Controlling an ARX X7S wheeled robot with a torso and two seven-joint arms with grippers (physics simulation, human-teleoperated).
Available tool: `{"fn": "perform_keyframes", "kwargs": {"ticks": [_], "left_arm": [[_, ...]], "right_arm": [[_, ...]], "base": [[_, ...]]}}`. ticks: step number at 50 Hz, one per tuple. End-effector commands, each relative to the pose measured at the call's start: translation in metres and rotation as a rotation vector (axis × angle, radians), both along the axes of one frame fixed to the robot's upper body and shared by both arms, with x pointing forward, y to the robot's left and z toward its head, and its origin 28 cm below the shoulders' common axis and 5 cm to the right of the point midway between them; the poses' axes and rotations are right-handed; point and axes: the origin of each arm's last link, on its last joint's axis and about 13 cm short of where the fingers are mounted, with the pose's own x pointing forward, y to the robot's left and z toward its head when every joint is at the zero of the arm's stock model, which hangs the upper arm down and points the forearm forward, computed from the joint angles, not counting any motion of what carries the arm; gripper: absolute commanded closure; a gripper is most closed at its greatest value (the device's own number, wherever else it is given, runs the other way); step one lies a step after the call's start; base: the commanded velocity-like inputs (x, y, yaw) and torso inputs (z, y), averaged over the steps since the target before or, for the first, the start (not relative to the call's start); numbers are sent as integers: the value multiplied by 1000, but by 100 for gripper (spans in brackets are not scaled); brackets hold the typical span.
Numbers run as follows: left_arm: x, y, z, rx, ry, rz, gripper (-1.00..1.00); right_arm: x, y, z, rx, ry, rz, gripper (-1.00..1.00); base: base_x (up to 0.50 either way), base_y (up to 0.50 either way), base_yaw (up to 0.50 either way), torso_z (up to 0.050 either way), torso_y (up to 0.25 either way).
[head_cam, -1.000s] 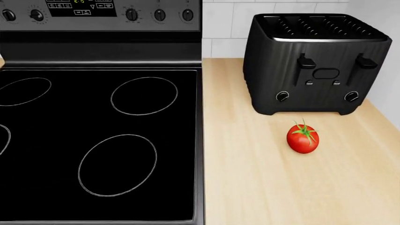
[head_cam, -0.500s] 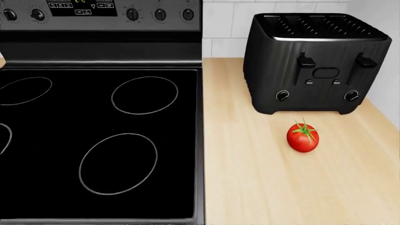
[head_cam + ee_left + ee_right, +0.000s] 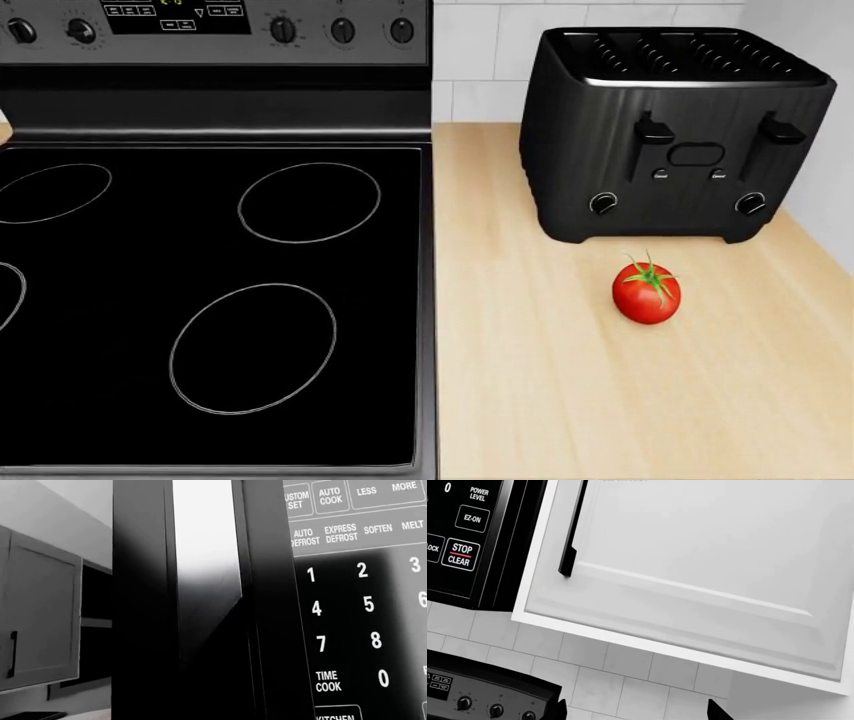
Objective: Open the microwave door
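Observation:
The microwave fills the left wrist view at very close range. Its keypad [image 3: 360, 605] with white numbers is beside a tall black door edge [image 3: 140, 605] that carries a glossy vertical strip [image 3: 207, 560]. My left gripper's fingers do not stand out against this black surface. In the right wrist view, the microwave's lower corner [image 3: 467, 540] shows its STOP/CLEAR button. My right gripper [image 3: 637, 709] is open with nothing between its fingertips [image 3: 560, 709], which hang in front of the tiled wall. The head view shows neither the microwave nor a gripper.
Below, a black stove [image 3: 214, 300] with control knobs [image 3: 340, 30] sits left of a wooden counter [image 3: 561, 400]. On the counter are a black toaster [image 3: 681, 130] and a tomato [image 3: 646, 292]. A white cabinet door [image 3: 707, 570] with a black handle [image 3: 572, 530] hangs beside the microwave.

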Motion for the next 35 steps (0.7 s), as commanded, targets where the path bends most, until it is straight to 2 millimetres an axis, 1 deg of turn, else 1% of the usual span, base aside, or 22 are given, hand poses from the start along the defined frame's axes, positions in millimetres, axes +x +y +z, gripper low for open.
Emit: {"fn": "perform_keyframes", "kwargs": {"ticks": [1, 7, 11, 14, 15, 17, 18, 19, 22, 27, 31, 35], "left_arm": [[-54, -3, 3, 50, -139, -59, 100], [-75, -3, 9, 43, -201, -97, 100], [-95, -3, 17, 39, -259, -122, 100], [-107, -2, 13, 34, -304, -140, 100], [-111, -1, 12, 36, -323, -144, -100], [-118, -1, 10, 33, -362, -155, -100], [-118, -1, 10, 33, -362, -155, -100], [-125, 1, 8, 34, -413, -157, -100], [-136, 2, 4, 35, -484, -150, -100], [-151, 4, -4, 14, -570, -139, -100], [-157, 2, -7, 26, -610, -111, -100], [-158, -7, -7, 71, -611, -98, -100]], "right_arm": [[-2, 0, 2, 0, -5, -13, -100], [-3, 0, 4, -1, -9, -15, -100], [-7, 0, 6, -4, -16, -19, -100], [-9, -1, 7, -3, -19, -24, -100], [-10, 0, 7, -3, -20, -24, -100], [-11, 0, 8, -4, -22, -25, -100], [-11, 1, 9, -4, -23, -25, -100], [-12, 1, 9, -5, -22, -25, -100], [-14, 2, 9, -8, -23, -27, -100], [-14, 3, 9, -9, -21, -28, -100], [-13, 4, 8, -9, -20, -25, -100], [-13, 4, 7, -4, -18, -24, -100]], "base": [[0, 0, 0, 0, 0], [0, 0, -1, 2, 6], [0, -1, -2, 3, 5], [0, -2, -3, 0, 8], [0, -3, 0, 11, 0], [0, 0, 0, 0, 6], [0, 0, 0, 0, 0], [0, 0, 0, 0, 0], [0, 0, 0, 0, 0], [0, 0, 0, 0, 0], [0, 0, 0, 0, 0], [0, 0, 0, 0, 0]]}}
